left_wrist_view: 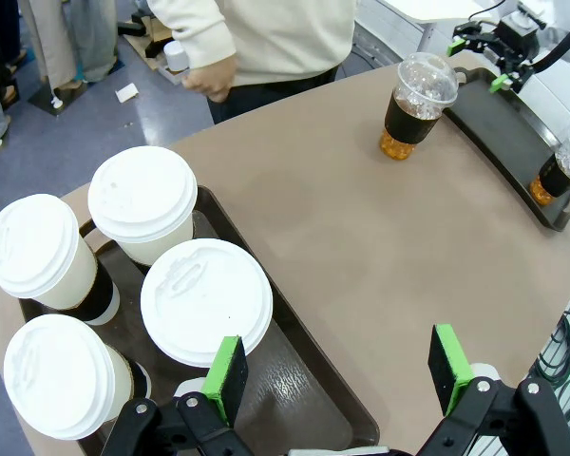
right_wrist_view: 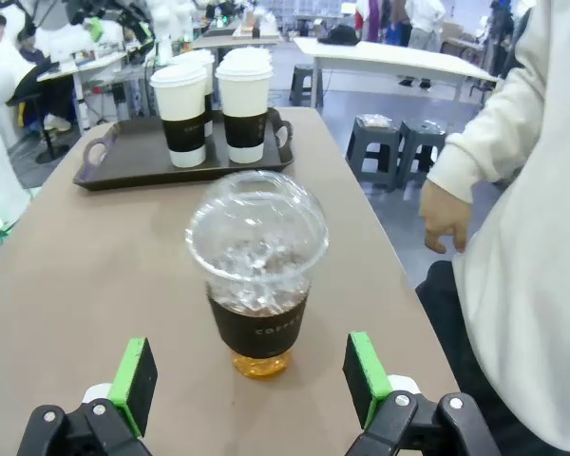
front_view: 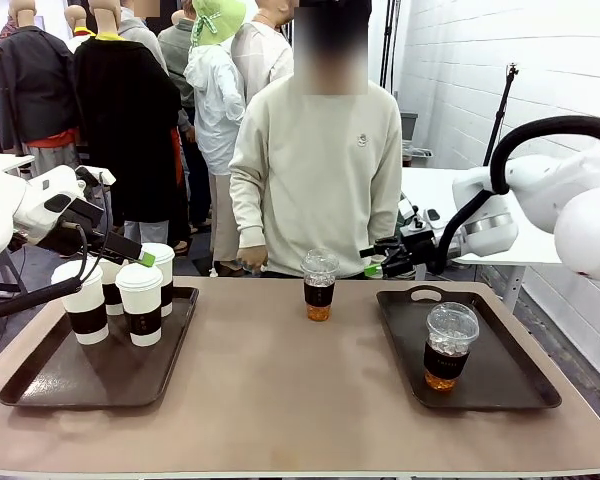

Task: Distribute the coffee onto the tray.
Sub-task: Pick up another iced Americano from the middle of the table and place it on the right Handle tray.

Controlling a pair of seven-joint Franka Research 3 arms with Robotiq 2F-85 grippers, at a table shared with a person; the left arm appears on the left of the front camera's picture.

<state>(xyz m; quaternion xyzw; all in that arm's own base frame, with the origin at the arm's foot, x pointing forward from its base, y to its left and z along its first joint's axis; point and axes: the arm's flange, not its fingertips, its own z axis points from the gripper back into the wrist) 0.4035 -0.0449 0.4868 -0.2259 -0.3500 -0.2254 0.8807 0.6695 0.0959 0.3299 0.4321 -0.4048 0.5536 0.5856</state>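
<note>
Several white-lidded coffee cups [front_view: 140, 300] [left_wrist_view: 204, 299] with dark sleeves stand on the left tray [front_view: 70, 375] [left_wrist_view: 294, 370]. My left gripper [front_view: 145, 258] [left_wrist_view: 337, 372] hovers open above that tray's near corner, holding nothing. One clear dome-lidded cup [front_view: 319, 285] [right_wrist_view: 256, 275] [left_wrist_view: 413, 109] of amber drink stands on the bare table near the far edge. My right gripper [front_view: 380, 262] [right_wrist_view: 250, 380] [left_wrist_view: 477, 64] is open, its jaws level with this cup and a little short of it. Another clear cup [front_view: 448, 345] [left_wrist_view: 560, 171] stands on the right tray [front_view: 500, 370] [left_wrist_view: 513, 133].
A person [front_view: 315, 170] stands at the far side of the table, with one hand [right_wrist_view: 446, 214] hanging near the table edge beside the middle cup. The brown table [front_view: 280, 400] is bare between the two trays except for that cup.
</note>
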